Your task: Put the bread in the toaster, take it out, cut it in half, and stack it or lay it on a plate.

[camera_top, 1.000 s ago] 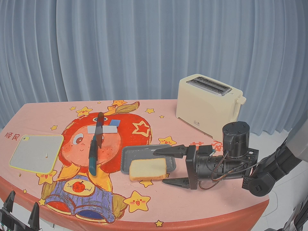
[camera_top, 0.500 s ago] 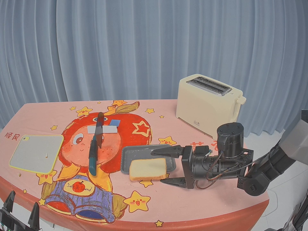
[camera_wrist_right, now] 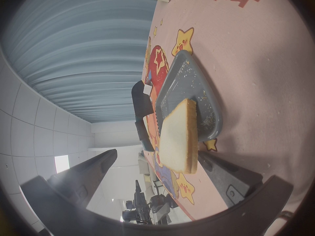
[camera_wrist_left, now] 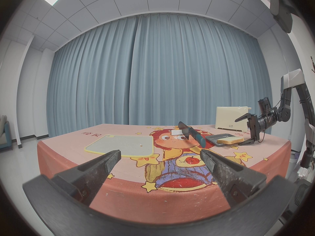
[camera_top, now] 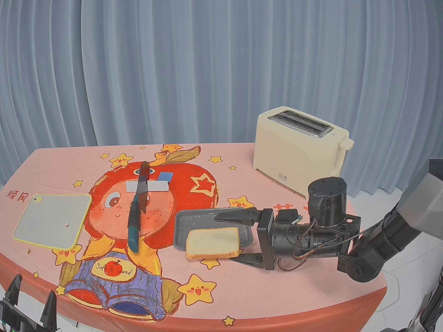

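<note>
A slice of white bread lies tilted, propped on the near rim of a grey tray. My right gripper is open and lies sideways low over the table, one finger over the tray and the other in front of the bread, flanking the slice's right end. In the right wrist view the bread stands between the two dark fingers, untouched. The cream toaster stands at the back right with empty slots. My left gripper is open, below the table's front left edge.
A knife with a teal handle lies mid-table on the apple print. A grey cutting board with a yellow rim sits at the left. Crumbs speckle the tray. The table's front edge runs close below the right gripper.
The right gripper has slid left along the table, so its open fingers now reach around the bread's right end. Bread, tray, knife and left gripper have not moved.
</note>
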Robot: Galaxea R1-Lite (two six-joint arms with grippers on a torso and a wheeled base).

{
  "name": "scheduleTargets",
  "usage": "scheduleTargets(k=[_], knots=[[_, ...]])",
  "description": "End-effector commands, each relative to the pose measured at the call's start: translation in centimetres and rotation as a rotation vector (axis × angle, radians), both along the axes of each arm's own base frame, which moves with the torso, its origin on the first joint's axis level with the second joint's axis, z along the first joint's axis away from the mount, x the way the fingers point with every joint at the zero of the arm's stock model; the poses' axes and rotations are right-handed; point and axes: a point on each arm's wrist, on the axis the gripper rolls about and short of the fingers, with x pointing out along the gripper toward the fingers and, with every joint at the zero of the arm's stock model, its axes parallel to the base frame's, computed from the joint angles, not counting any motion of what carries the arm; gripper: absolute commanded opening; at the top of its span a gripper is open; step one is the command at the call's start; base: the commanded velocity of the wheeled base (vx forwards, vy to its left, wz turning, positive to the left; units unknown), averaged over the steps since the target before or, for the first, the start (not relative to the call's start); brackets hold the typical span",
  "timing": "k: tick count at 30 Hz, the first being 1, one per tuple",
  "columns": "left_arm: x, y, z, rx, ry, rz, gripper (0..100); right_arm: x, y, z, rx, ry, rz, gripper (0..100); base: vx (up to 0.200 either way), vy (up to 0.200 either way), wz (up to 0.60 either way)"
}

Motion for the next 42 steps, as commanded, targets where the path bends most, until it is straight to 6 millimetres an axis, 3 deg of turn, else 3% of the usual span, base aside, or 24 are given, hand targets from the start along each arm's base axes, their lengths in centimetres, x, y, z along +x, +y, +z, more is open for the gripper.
scheduleTargets(k=[1, 2, 22, 42], knots=[[0.1, 0.0, -0.5, 0.0, 0.019, 0.001, 100, -0.2, 0.5, -0.8, -0.031, 0.009, -0.022, 100, 0.0, 0.0, 0.0], [0.1, 0.0, -0.5, 0.0, 0.019, 0.001, 100, -0.3, 0.7, -0.9, -0.038, 0.009, -0.029, 0, 0.0, 0.0, 0.0], [0.1, 0.0, -0.5, 0.0, 0.019, 0.001, 100, -0.7, 0.6, -0.7, -0.039, 0.006, -0.029, 0, 0.0, 0.0, 0.0], [0.1, 0.0, -0.5, 0.0, 0.019, 0.001, 100, -1.6, -0.2, 3.2, 0.034, -0.078, -0.032, 0, 0.0, 0.0, 0.0]])
